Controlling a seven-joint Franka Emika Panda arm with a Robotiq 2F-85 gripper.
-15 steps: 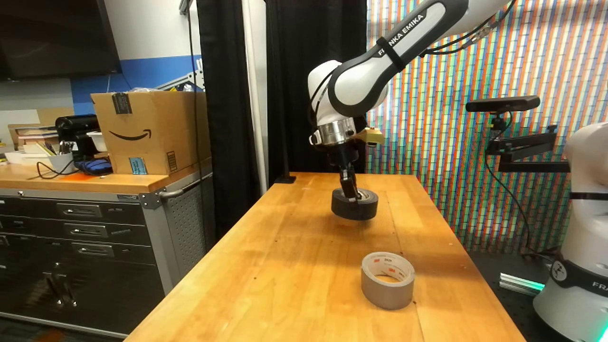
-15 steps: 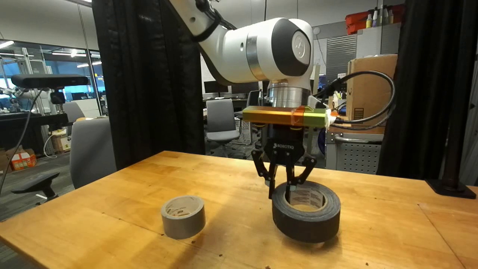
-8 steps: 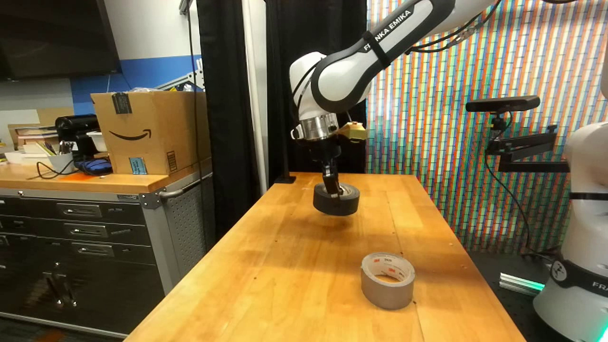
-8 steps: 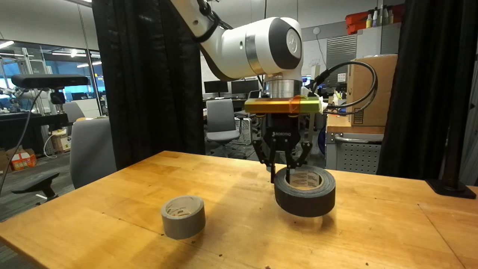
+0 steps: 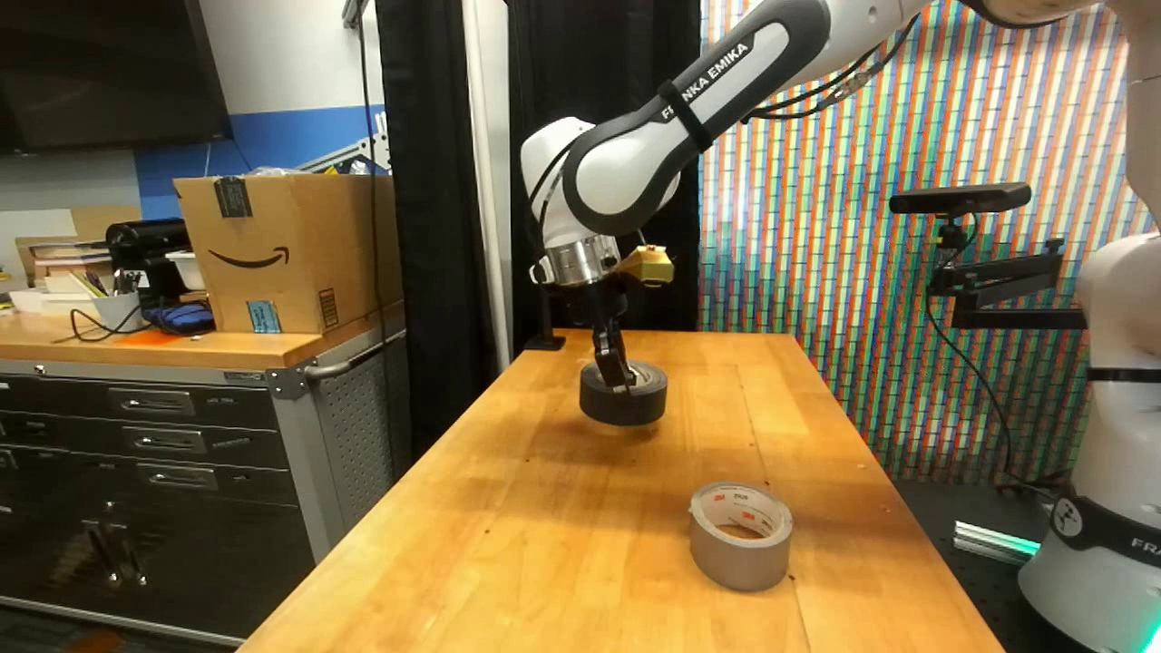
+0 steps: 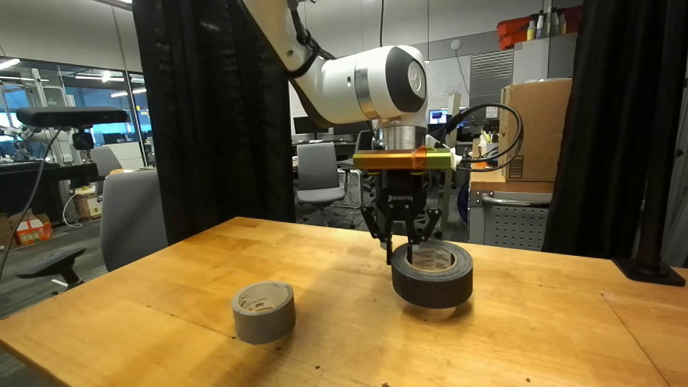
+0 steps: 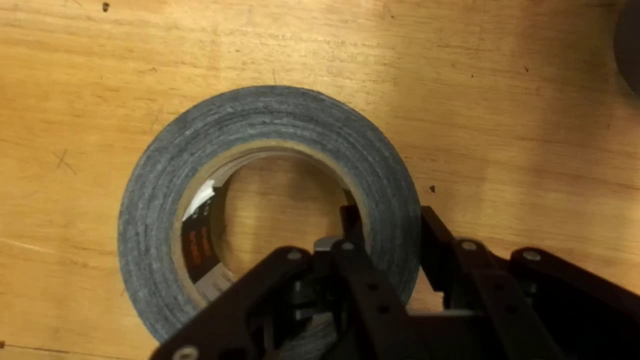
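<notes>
- Gripper (image 6: 400, 257) is clamped on one side of the black tape roll (image 6: 432, 290), one jaw inside the core and one outside; in the wrist view the bite falls at the roll's 3 o'clock.
- Black tape roll looks nearly level and seems to hang just above the table (image 6: 349, 328), its shadow beneath it.
- Held by one edge only, it probably calls for an even squeeze and slow, smooth motion, so that the free side does not droop or swing; keeping its underside level should make any contact with the table gentle.
- Hard to make out: the inner jaw's lower tip, lost behind the ring's near wall in an exterior view; the gap under the roll; the blurred lettering within the core.
- Gray tape roll (image 6: 263, 325) rests on the table well apart, at about 8 o'clock from the gripper in an exterior view; a dark rounded shape (image 7: 629, 50), cut off at 2 o'clock in the wrist view, may be this roll, but that cannot be told for certain.
- Farthest, in an exterior view, a cardboard box (image 6: 540, 131) stands between 1 and 2 o'clock from the gripper, partly hidden by a black curtain (image 6: 618, 134).
</notes>
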